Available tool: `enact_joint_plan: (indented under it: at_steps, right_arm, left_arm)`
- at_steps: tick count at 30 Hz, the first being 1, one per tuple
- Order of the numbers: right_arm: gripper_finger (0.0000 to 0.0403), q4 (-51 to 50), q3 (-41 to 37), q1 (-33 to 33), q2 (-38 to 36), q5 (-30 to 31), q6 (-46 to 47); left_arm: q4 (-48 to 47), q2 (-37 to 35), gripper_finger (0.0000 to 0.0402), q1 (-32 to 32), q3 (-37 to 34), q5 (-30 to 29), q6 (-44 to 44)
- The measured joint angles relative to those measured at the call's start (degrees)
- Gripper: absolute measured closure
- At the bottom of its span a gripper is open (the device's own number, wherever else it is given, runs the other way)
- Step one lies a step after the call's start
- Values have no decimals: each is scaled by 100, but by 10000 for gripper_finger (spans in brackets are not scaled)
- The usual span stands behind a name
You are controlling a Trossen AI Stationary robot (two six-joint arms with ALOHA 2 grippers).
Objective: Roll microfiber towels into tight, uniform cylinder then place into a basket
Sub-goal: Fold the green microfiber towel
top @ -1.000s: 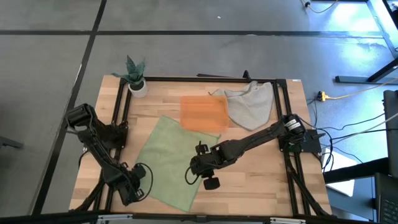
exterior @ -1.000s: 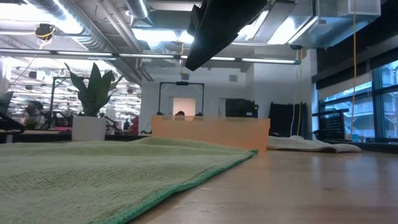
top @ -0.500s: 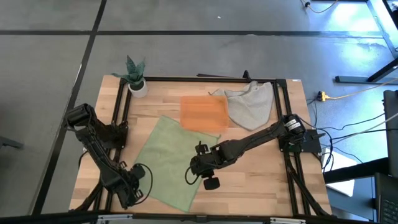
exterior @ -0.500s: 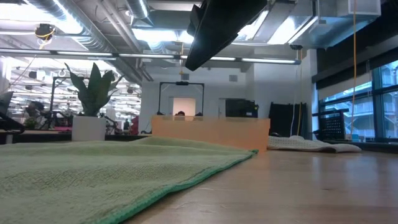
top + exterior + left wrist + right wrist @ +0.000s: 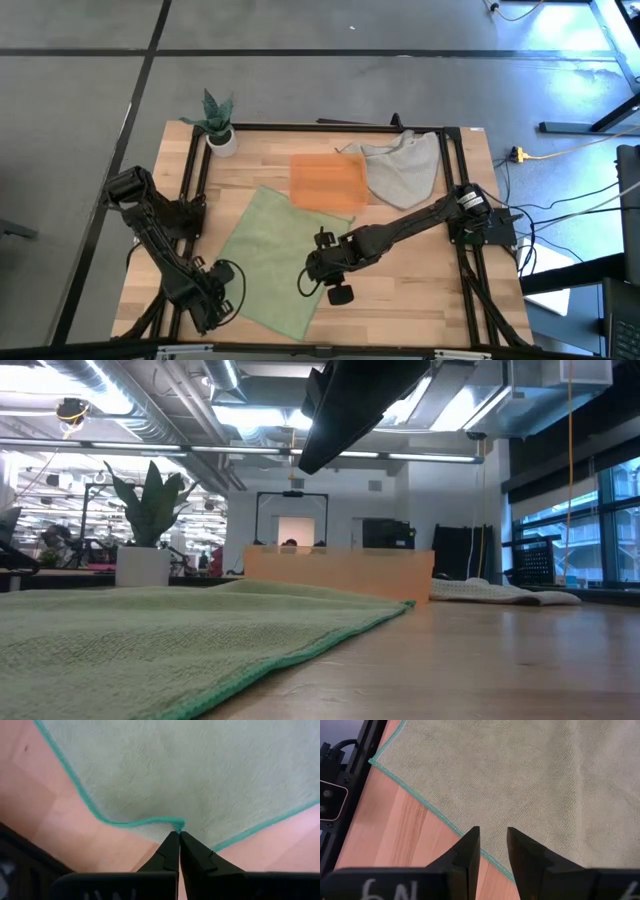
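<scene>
My left gripper sits low in the lower left of the high view, at the near left corner of the green towel. In my left wrist view its two dark fingers are pressed together, pinching the teal-stitched hem of the green towel right where the edge puckers into a small fold. The wooden table shows bare beside that hem.

My right gripper is at the centre of the high view, over the right edge of the same towel, with the arm reaching in from the right side of the frame. In my right wrist view the fingers stand slightly apart, a narrow gap between them, holding nothing, poised well above the towel's teal edge where cloth meets wood.

The green towel lies spread flat, set at a slant across the lower middle of the table; in the low view it fills the lower left foreground. The orange basket lies above the towel's far corner, upper centre of the high view, with that corner touching or just under its near side. A crumpled grey towel lies just right of the basket. A small potted plant stands at the table's upper left corner.
</scene>
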Motion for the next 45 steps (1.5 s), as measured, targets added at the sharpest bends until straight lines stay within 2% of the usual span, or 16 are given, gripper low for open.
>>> enact_joint_plan:
  at_steps: [4,11,19,23,32,45]
  right_arm:
    - [304,-133,0,2,0,0,4]
    - [304,-546,-1,2,0,0,-6]
    - [304,-1164,-4,2,0,5,9]
    - [304,-1412,-4,2,0,9,9]
    - [304,-1772,-4,4,0,9,18]
    - [304,-1983,-4,7,0,9,31]
  left_arm:
    - [-4,0,401,160,3,-234,29]
    - [-87,-134,401,509,3,-1091,180]
    - [-595,-410,401,1069,5,-2236,215]
    - [-835,-443,401,1575,9,-2651,538]
    - [-819,-450,401,2958,7,-3120,1770]
    - [-845,-450,401,4238,7,-3910,2406]
